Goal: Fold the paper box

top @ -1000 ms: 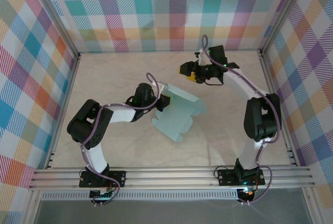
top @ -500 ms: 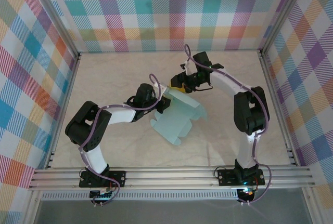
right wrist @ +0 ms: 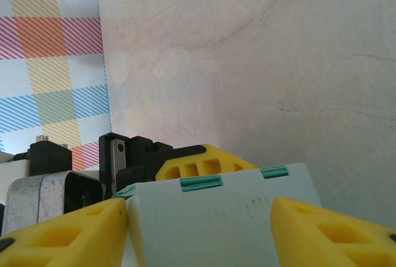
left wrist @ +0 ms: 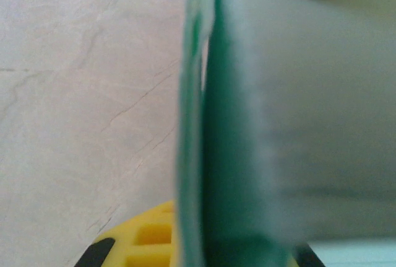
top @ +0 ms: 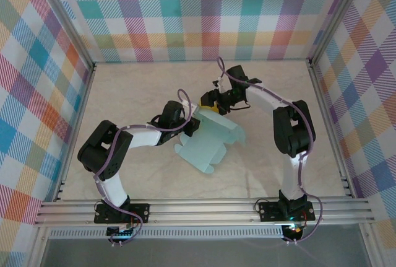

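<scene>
My left tool [top: 190, 122] is clenched on the paper box [top: 210, 142] at its 10 o'clock edge, mid-surface [top: 124, 93]. My right tool [top: 211, 102] is released, fingers [right wrist: 62, 233] spread around the box's 12 o'clock end.

The overhead camera looks down on the whole table [top: 124, 87], both wrist cameras sitting close against the paper box [top: 210, 143].

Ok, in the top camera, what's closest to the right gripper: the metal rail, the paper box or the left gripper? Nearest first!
1. paper box, right at the right gripper.
2. left gripper, just beside, on the box's left edge.
3. metal rail, far off along the front.
</scene>
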Motion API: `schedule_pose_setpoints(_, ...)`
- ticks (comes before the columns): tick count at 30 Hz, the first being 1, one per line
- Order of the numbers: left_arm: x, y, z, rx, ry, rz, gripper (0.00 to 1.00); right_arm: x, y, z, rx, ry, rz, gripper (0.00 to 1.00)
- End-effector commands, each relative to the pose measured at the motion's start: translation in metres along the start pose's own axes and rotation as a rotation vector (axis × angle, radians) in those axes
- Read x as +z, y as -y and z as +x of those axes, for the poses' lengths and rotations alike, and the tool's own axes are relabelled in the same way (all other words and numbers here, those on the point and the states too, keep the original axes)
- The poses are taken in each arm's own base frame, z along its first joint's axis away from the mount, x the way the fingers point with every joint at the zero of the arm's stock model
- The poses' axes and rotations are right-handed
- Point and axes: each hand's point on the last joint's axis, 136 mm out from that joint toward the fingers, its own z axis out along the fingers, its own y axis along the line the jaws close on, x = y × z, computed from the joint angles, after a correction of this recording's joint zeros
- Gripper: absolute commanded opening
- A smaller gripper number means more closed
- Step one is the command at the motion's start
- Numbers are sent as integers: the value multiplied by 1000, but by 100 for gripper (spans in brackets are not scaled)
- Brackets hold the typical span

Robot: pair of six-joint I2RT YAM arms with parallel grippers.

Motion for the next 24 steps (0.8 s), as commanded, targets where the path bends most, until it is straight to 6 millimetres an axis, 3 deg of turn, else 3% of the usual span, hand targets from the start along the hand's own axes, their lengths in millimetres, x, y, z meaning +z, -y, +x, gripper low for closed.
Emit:
schedule_pose_setpoints(1,-3,16,-48,89,153,29,0,26,5,29,52,-109,4,62)
schedule_pose_setpoints(7,1,3,-51,30,156,-32,0,30,-2,35,87,-125,-77,50)
schedule_pose_setpoints(12,8,-12,-51,-32,152,-110,0,49,-9,46,178,-131,-106,40)
schedule_pose_setpoints(20,15,-24,-48,-68,141,-168,0,76,-29,49,296,-122,-190,41)
schedule_pose_setpoints(24,13,-25,-47,-67,142,-173,0,67,-28,42,282,-84,-152,44)
